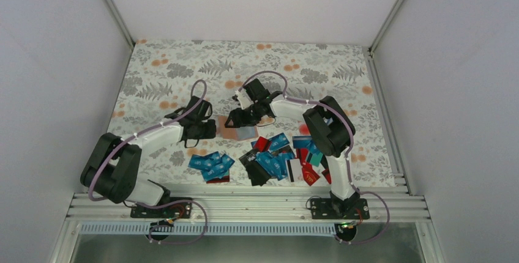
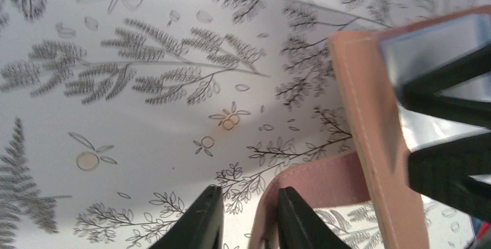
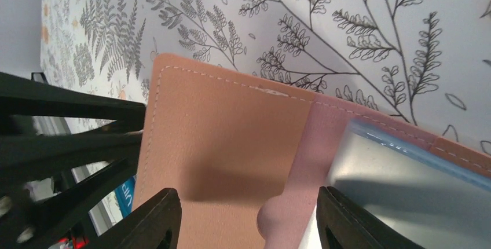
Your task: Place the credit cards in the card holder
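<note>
worktop (image 1: 306,67): we see a cloth printed with grey leaves and orange blossoms. Both arms reach in toward its middle.
card holder (image 1: 227,133): we find it lying flat near the middle of the worktop, between the two grippers and beyond the loose cards. Its tan-pink face has a stitched border.
pale blue panel (image 3: 405,197): we see it at the card holder, one long edge along the stitched border. We cannot tell whether it is part of the holder or a card, nor how deep a card there would sit in a pocket.
pink strap (image 2: 324,182): it curves out from the card holder's edge, and its end runs down between the left gripper's jaws.
left gripper (image 2: 248,190): its jaws stand a little apart. The pink strap lies against one finger (image 2: 295,220), and bare worktop shows between the strap and the other finger, so we see no clamp on it.
right gripper (image 3: 246,194): its jaws stand wide apart above the card holder, with the tan face showing in the gap. We see nothing held.
credit cards (image 1: 211,165): they lie loose on the near side of the worktop. A blue heap sits by the left arm, and a larger heap of blue, teal, red and black sits by the right arm.
</note>
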{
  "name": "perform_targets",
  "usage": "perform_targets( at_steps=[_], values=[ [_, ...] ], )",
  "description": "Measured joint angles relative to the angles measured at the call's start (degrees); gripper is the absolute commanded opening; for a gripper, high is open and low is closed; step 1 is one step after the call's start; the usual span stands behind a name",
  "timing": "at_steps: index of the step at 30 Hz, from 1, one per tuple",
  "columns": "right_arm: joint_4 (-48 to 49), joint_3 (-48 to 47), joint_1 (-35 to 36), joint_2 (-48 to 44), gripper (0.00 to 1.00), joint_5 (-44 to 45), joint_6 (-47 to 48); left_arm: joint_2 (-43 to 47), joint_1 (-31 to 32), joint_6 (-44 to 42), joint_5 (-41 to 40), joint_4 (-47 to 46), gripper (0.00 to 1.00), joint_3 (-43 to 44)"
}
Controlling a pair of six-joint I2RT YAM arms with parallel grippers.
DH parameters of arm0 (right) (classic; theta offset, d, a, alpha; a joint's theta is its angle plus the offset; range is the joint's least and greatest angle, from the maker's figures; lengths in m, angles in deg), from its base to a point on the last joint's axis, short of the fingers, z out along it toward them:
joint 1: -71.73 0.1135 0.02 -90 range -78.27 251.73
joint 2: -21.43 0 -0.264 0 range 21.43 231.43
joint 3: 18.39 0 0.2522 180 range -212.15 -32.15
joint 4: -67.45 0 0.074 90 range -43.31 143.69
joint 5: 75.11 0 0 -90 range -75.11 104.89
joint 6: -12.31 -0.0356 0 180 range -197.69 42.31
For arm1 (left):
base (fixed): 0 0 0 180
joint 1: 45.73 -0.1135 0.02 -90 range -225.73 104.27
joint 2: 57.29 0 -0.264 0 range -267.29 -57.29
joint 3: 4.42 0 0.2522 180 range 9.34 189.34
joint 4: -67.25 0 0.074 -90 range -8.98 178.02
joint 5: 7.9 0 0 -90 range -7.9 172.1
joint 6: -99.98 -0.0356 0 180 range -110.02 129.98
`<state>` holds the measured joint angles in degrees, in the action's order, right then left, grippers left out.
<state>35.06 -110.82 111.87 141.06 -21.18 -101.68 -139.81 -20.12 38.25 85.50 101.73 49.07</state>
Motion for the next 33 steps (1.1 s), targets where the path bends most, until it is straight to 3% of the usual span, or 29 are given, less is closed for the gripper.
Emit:
perform_targets(
  at_steps=[4, 7, 16, 33],
  values=[
    [-0.5, -0.8, 0.3, 0.3, 0.62, 2.0, 0.0, 2.4, 0.3, 0.0, -0.7, 3.5, 0.55, 2.8],
    [-0.7, -1.1, 0.4, 0.4, 0.62, 3.0, 0.1, 4.5, 1.6, 0.7, -2.2, 7.4, 0.61, 6.7],
    [-1.7, -2.1, 0.5, 0.8, 0.64, 3.7, 0.2, 9.0, 4.4, 0.8, -0.9, 9.8, 0.62, 16.1],
    [-2.7, -2.3, 0.3, 0.7, 0.63, 3.8, 1.2, 2.8, 4.2, 2.4, 6.8, -1.0, 0.53, 4.9]
  ],
)
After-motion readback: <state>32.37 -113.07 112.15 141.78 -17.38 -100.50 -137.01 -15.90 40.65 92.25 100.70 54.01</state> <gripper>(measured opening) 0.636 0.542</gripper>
